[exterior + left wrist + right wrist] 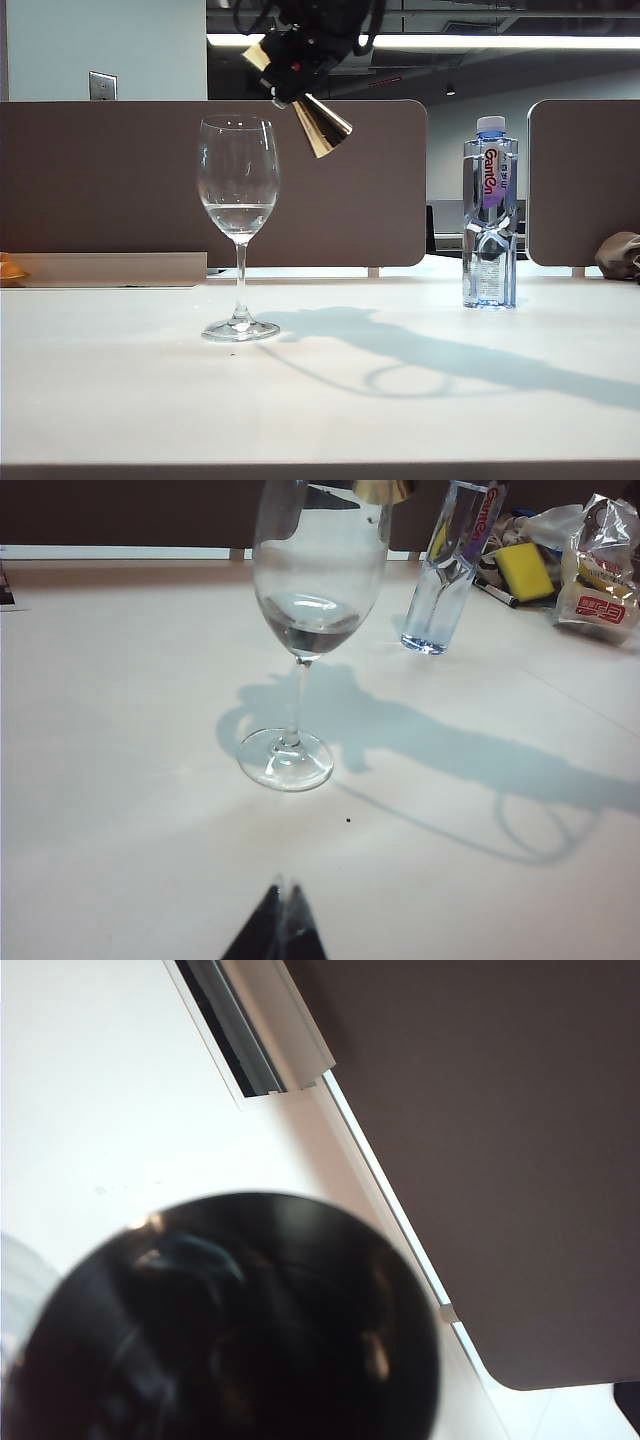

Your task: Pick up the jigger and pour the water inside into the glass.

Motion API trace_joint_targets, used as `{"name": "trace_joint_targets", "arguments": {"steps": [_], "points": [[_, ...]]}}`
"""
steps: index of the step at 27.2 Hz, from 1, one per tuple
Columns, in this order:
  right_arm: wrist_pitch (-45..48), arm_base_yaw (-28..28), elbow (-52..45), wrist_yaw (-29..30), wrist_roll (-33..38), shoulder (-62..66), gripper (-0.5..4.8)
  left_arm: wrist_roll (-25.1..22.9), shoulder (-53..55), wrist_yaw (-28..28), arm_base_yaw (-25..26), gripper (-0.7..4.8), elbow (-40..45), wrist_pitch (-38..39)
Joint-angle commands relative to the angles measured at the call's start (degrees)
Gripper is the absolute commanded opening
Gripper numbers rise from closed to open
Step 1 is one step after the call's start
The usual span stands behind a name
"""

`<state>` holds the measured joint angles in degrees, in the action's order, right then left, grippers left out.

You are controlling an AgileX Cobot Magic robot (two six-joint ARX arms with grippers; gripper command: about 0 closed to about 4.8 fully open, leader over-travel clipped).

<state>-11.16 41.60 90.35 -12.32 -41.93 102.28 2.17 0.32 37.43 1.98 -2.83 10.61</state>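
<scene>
The right gripper [290, 70] holds the tilted jigger [322, 124] above the glass [238, 200] (some water [238, 215] inside), while the left gripper [280, 930], jaws together, hangs low over the table [400, 400].

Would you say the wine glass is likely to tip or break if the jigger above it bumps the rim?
Probably yes. The glass stands on a thin stem over a small foot, so a knock at the rim could topple it. It holds only a little water, adding scant ballast. The right gripper holds the jigger tilted close beside the rim.

Red "GanTen" lettering on the plastic bottle's [490, 225] purple-and-white label [490, 178].
</scene>
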Motion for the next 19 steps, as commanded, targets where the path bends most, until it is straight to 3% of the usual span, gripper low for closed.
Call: {"name": "trace_joint_targets", "arguments": {"steps": [1, 19], "points": [[-0.26, 0.22, 1.68, -1.77, -0.33, 1.01, 0.85, -0.20, 0.00, 0.09, 0.04, -0.05, -0.26, -0.35], [-2.34, 0.28, 1.68, -4.35, -8.13, 1.09, 0.85, -0.20, 0.00, 0.09, 0.04, -0.05, -0.26, -0.35]]}}
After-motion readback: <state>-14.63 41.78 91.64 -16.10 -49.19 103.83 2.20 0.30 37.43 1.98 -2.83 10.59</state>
